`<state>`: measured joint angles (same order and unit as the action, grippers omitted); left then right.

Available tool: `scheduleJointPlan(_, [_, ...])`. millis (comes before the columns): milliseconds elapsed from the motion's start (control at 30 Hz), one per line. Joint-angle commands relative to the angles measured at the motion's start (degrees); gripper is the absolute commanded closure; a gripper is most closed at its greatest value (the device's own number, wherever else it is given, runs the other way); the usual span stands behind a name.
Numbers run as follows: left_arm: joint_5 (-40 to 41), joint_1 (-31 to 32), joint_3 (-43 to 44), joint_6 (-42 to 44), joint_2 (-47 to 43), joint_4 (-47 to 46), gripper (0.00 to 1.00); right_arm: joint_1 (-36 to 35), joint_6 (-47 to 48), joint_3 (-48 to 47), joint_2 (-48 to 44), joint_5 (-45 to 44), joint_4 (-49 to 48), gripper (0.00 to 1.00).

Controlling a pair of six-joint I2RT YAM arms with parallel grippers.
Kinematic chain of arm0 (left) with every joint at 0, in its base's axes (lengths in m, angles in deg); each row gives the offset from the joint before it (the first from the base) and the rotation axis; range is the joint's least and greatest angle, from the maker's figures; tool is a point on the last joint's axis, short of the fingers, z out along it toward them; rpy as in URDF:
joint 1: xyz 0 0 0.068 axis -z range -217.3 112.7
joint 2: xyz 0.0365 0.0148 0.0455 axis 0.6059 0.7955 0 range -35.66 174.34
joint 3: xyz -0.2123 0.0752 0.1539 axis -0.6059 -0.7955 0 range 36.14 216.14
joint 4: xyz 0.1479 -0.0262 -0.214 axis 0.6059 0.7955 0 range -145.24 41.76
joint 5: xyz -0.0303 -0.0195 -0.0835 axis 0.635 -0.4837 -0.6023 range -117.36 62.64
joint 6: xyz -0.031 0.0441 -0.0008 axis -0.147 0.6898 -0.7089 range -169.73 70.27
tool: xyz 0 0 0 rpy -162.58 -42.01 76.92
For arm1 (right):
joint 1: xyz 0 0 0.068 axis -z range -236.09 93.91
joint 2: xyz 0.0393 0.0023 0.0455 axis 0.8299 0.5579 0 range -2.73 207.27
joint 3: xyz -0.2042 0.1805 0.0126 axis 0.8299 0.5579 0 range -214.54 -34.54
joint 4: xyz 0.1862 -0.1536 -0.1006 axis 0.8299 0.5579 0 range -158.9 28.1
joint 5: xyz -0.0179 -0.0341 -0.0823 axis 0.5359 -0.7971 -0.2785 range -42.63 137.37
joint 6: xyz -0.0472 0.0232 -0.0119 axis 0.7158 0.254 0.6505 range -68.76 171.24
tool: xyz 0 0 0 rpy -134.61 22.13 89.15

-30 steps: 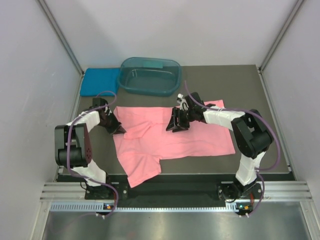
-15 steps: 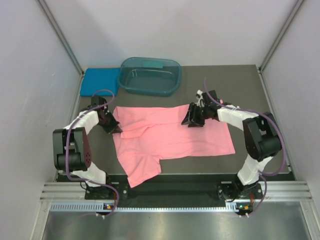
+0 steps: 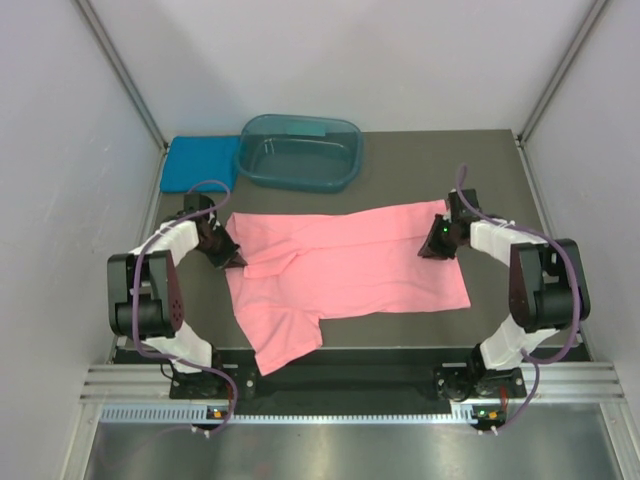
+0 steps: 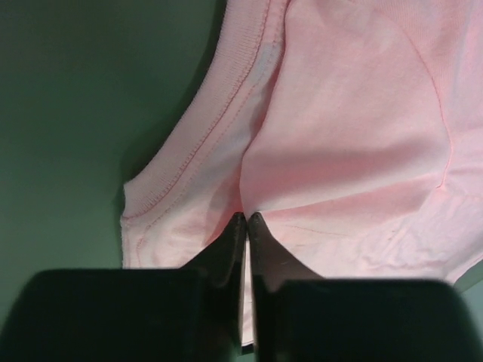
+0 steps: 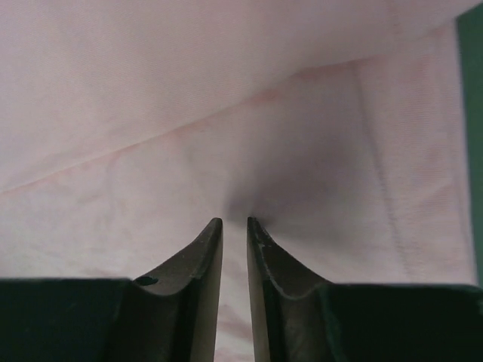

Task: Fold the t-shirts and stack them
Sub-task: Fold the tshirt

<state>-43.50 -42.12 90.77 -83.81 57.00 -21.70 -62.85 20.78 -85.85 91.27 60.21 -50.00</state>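
Note:
The salmon-pink t-shirt (image 3: 340, 270) lies spread across the middle of the table, with one sleeve hanging toward the near edge. My left gripper (image 3: 229, 256) is shut on its left edge beside the ribbed collar (image 4: 204, 143). In the left wrist view the left gripper (image 4: 247, 217) pinches a fold of pink cloth. My right gripper (image 3: 433, 244) is at the shirt's right upper part. In the right wrist view the right gripper (image 5: 235, 221) is slightly open over smooth pink cloth (image 5: 226, 113). The teal-blue t-shirt (image 3: 198, 163) lies folded at the back left corner.
A dark teal see-through tub (image 3: 300, 152) stands at the back centre, touching the folded blue shirt. Grey side walls close in the table on the left and right. The table's near edge (image 3: 400, 345) runs just below the shirt.
My right gripper has moved to the right across the shirt, from its middle to its right side. My left gripper has stayed where it was.

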Motion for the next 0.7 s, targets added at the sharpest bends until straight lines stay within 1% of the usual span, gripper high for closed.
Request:
scheduleJointPlan(0, [0.66,-0.19,1.18,0.77,0.32,0.12,1.0,2.45,2.42,1.3,-0.66,-3.52,0.18,0.82])
scheduleJointPlan(33, [1.37,-0.19,1.35,0.69,0.5,0.47,1.0,3.94,2.51,1.65,-0.39,-3.44,0.0,0.85])
scheduleJointPlan(100, [2.08,-0.28,1.7,0.86,0.76,1.43,1.0,5.18,2.68,2.88,-0.04,-3.52,0.09,0.87])
scheduleJointPlan(200, [3.39,-0.28,2.23,0.51,1.47,2.14,1.0,6.24,3.03,4.63,0.31,-3.79,-0.09,0.88])
scheduleJointPlan(233, [3.4,-0.28,2.15,0.51,1.73,2.23,1.0,8.41,3.12,4.9,0.57,-4.05,-0.17,0.88])
scheduleJointPlan(333, [2.7,-0.28,1.53,0.25,1.82,2.23,1.0,9.22,3.48,5.87,1.8,-3.35,0.0,0.87])
scheduleJointPlan(367, [2.35,-0.28,1.44,0.34,1.73,2.32,0.93,9.23,3.74,5.87,2.07,-3.17,0.09,0.87])
scheduleJointPlan(433, [2.52,-0.28,1.7,0.16,0.34,3.63,0.75,9.23,4.26,5.35,1.98,-2.82,0.61,0.86])
scheduleJointPlan(467, [3.74,-0.28,1.97,0.07,-0.54,4.25,0.58,9.23,5.14,4.91,1.02,-2.91,1.31,0.86])
scheduleJointPlan(500, [4.44,-0.28,2.14,-0.1,-2.82,5.12,0.51,9.14,5.84,4.38,0.14,-3.61,2.19,0.85])
scheduleJointPlan(567, [5.33,-0.28,2.58,-0.45,-5.72,7.23,0.37,7.91,9.25,0.96,-1.96,-5.27,7.1,0.79])
scheduleJointPlan(600, [5.5,-0.28,2.59,-1.06,-8.7,7.94,0.31,7.47,10.23,-0.53,-2.41,-7.46,9.3,0.76])
scheduleJointPlan(633, [5.51,-0.19,2.15,-1.51,-10.29,8.47,0.3,7.12,11.03,-2.55,-3.02,-7.91,12.88,0.69])
scheduleJointPlan(667, [5.51,-0.02,1.71,-2.03,-11.79,9.17,0.31,7.2,11.82,-3.0,-3.81,-8.01,13.96,0.65])
